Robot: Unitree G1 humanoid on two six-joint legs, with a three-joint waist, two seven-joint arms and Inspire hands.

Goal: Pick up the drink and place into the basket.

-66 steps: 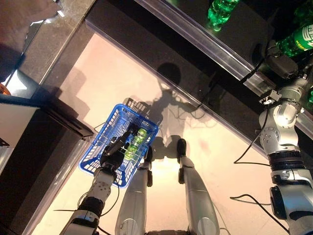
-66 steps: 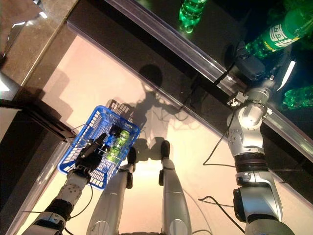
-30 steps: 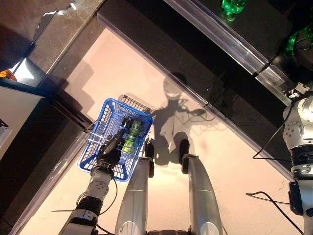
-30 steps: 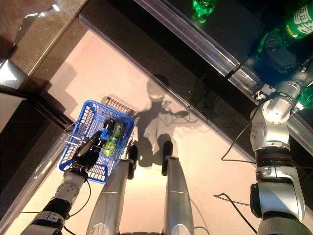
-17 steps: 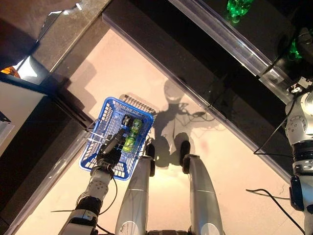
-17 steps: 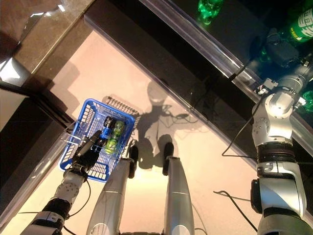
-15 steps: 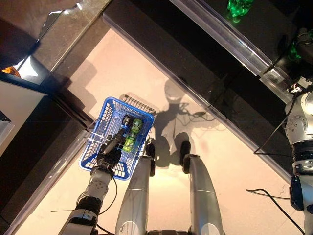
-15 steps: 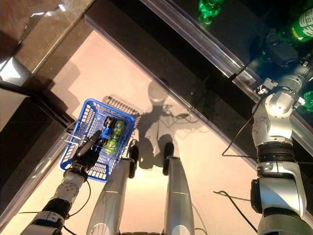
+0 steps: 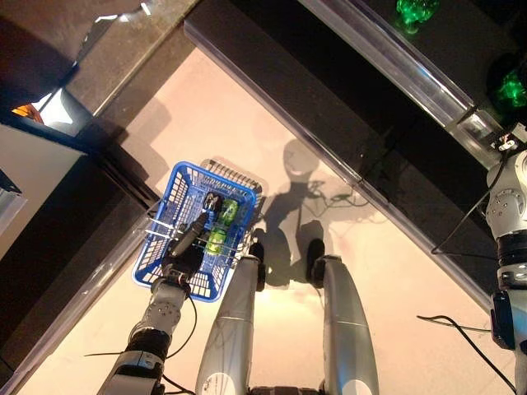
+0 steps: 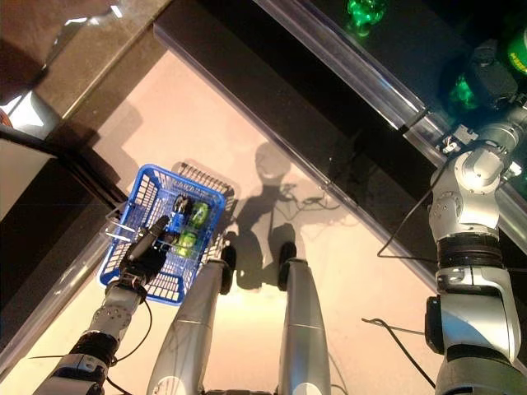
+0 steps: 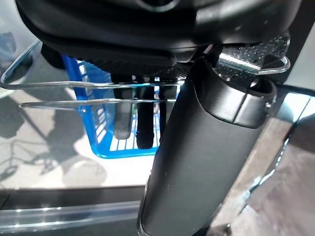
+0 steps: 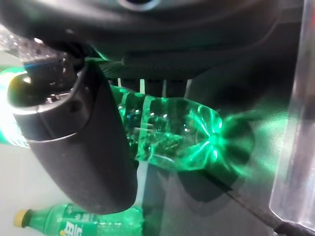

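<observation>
Blue plastic mesh forms the basket (image 9: pixel 169 247), which hangs low at the robot's left side above the pale floor (image 9: pixel 387 271). The left hand (image 9: pixel 183 251) carries it: in the left wrist view the fingers (image 11: pixel 129 118) curl down over the basket's thin wire handle (image 11: pixel 74 84), with the thumb (image 11: pixel 206 147) beside them. Inside the basket lies one green drink bottle (image 9: pixel 222 224), along its length, with a dark item (image 9: pixel 212 201) near the far end whose kind I cannot make out.

Farther off, past a clear rail (image 10: pixel 346 62), runs a dark shelf (image 10: pixel 412 37). The right arm reaches up to it, and the right hand (image 10: pixel 486 78) sits at the shelf's edge among green glints. In the right wrist view the right hand's fingers (image 12: pixel 152 86) and thumb (image 12: pixel 83 147) are closing round a green drink bottle (image 12: pixel 177 130), its ribbed base pointing away from the palm. Another green bottle with a yellow cap (image 12: pixel 74 223) stands on the shelf near it, and one more green bottle (image 10: pixel 365 12) stands farther along the shelf.
</observation>
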